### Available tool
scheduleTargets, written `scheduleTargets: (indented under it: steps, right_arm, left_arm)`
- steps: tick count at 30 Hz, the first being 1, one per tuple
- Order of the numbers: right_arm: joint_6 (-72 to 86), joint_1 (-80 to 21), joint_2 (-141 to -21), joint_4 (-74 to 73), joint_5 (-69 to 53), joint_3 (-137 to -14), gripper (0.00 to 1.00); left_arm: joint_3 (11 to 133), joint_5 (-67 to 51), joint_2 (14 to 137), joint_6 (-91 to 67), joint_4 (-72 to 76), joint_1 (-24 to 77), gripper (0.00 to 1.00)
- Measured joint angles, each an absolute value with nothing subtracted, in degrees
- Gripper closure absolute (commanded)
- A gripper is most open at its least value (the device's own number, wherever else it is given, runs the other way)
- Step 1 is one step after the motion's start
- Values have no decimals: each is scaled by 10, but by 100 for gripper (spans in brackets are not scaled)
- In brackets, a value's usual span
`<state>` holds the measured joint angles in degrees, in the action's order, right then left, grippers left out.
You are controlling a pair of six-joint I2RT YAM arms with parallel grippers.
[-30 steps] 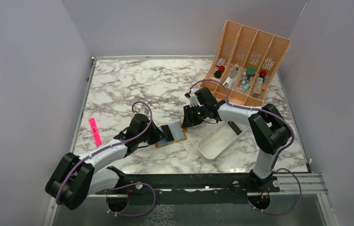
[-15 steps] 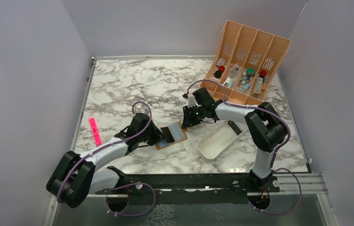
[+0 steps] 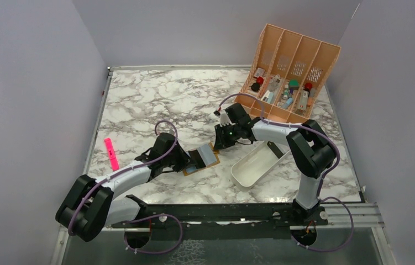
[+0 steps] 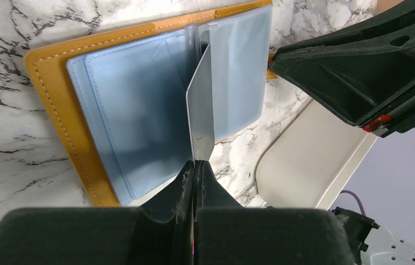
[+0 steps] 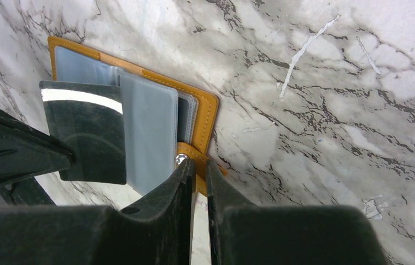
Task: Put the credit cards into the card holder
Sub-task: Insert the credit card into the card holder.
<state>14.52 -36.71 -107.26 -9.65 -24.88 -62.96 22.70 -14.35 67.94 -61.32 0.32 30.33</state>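
The left fingers (image 4: 195, 168) are pressed shut on the near corner of one card (image 4: 200, 110). It stands on edge straight ahead of them, its far end at the mouth of the blue-grey sleeves in the holder (image 4: 47, 94). The holder lies open on the counter (image 4: 6, 138), under and beyond those fingertips. At its far side the right fingers (image 5: 196, 165) are nearly closed on its snap tab, apparently pinning it. By my judgement this card is lined up but not yet in. Whether the sleeves hold other cards cannot be told. No brand or writing is readable on card or holder.
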Motion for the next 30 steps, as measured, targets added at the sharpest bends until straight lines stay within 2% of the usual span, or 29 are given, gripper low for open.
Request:
scheduleTargets:
  steps: [30]
  right_arm:
    - [138, -367, -1076, -103, -243, -633, 87]
  left_arm:
    - [231, -118, 712, -597, 12, 301, 100]
